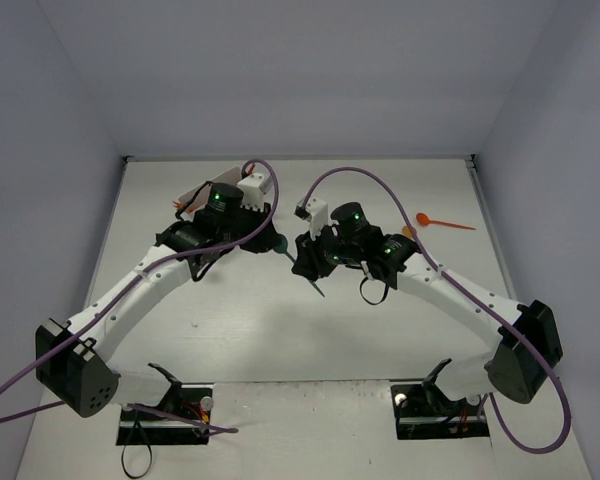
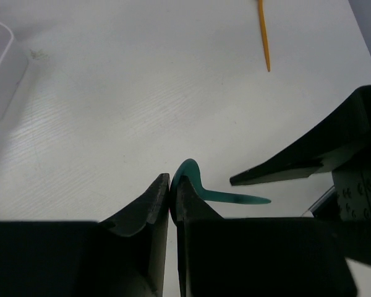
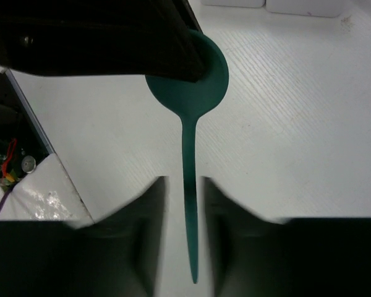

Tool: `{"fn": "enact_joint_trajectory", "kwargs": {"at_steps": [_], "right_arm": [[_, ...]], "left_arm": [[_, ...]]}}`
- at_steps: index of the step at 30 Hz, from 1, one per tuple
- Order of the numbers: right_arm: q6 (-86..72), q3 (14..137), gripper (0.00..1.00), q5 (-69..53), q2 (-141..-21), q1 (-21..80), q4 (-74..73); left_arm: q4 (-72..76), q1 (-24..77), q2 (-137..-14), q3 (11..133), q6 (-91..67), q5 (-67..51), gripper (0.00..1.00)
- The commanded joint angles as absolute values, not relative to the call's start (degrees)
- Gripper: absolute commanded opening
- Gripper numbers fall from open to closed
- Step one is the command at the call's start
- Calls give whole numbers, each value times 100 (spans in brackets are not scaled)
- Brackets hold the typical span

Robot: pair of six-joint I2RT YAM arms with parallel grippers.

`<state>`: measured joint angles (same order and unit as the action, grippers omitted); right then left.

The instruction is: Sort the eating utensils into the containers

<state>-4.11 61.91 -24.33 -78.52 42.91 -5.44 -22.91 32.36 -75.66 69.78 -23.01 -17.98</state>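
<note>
Handover, top view: spoon [image 1: 282, 246] hangs above the mid-table [image 1: 280, 340]. Left wrist: left gripper [image 2: 172, 185] clamps the bowl. Right wrist: right gripper [image 3: 184, 185] stands slightly parted around the handle; it should widen fully before backing off, avoiding a tug.

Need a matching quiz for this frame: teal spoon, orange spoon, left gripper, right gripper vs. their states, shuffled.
1. teal spoon
2. orange spoon
3. left gripper
4. right gripper

A. shut on a spoon bowl
B. lying alone on the table
C. reaching from one gripper to the other
D. jaws slightly apart, either side of a handle

Pairs: 1-C, 2-B, 3-A, 4-D
</note>
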Motion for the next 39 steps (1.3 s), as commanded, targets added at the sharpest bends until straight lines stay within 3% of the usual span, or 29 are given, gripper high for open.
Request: {"fn": "enact_joint_trajectory", "kwargs": {"at_steps": [1,4,7,13,19,39], "right_arm": [[-433,6434,47,-2170,-7743,4337,-295],[-587,6432,72,-1552,-7748,4308,-299],[-844,6365,79,-833,-7694,4239,-308],[-1403,5974,83,256,-7361,3751,-325],[-1806,5576,85,301,-6970,3010,-390],[-1608,5197,87,677,-6583,2821,-536]], "left_arm": [[-1859,3230,-7321,7079,-2258,-1371,0],[-2009,3192,-7274,7066,-2216,-898,0],[-2164,3135,-7221,7055,-2184,-203,0],[-2487,2869,-7169,7080,-2868,2600,0],[-2366,2675,-7281,7045,-3465,4063,0],[-1740,2344,-8302,7005,-3802,4726,0]]}}
